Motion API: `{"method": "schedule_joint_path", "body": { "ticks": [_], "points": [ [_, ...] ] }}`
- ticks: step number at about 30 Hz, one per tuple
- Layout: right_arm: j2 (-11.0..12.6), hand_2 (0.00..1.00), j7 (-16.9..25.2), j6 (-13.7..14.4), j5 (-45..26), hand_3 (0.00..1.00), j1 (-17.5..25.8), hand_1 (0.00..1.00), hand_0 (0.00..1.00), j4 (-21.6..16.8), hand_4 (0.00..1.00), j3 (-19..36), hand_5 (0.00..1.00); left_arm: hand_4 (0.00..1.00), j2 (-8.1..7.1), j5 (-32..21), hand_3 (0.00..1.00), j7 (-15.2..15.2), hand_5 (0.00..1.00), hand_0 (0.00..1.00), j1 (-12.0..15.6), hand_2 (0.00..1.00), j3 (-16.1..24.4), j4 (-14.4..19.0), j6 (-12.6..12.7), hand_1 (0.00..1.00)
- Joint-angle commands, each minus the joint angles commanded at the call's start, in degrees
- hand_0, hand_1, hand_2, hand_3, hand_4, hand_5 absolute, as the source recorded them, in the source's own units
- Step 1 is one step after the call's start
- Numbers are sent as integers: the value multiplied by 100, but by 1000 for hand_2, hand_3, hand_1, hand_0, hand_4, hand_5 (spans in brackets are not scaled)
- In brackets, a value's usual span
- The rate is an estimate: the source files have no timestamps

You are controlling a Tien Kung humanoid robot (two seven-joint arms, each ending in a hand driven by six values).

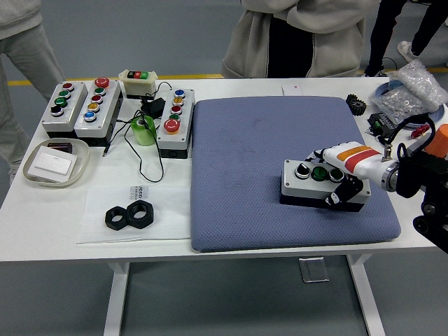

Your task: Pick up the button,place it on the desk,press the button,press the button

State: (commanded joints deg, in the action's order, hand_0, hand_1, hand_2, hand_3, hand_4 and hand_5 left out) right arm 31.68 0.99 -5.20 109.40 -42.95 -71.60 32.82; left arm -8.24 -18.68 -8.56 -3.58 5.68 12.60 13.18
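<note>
A grey button box [306, 184] with a black knob, a green button and a dark button on top lies flat on the blue mat [245, 154] at its right front. My right hand [341, 178], white with an orange stripe, grips the box's right end: fingers over the top, thumb against the front side. The left arm is out of sight.
Several other button boxes [98, 106] stand at the table's back left, with a green tape roll [144, 131] and cables. Two black nuts [130, 215] lie on a sheet at front left, beside a tray [54, 163]. Parts and bags [409, 91] crowd the back right. A person stands behind.
</note>
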Motion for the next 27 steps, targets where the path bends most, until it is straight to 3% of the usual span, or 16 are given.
{"method": "schedule_joint_path", "body": {
  "ticks": [17,24,26,27],
  "points": [
    [-189,626,189,163,458,842,-422,618,841,481,926,-406,101,645,-5,-61,825,-17,998,701,-39,894,-41,4,-6,835],
    [-251,626,120,84,504,842,-459,621,843,594,932,-460,118,645,-6,-91,825,-23,998,701,-50,895,-63,5,-9,833],
    [-247,626,47,-55,523,842,-455,621,843,567,932,-435,118,645,-4,-91,825,-23,998,701,-52,895,-60,3,-7,833],
    [-247,767,32,-77,521,980,-448,706,871,552,929,-417,98,645,-5,-90,825,-22,998,700,-52,895,-59,3,-8,834]
  ]
}}
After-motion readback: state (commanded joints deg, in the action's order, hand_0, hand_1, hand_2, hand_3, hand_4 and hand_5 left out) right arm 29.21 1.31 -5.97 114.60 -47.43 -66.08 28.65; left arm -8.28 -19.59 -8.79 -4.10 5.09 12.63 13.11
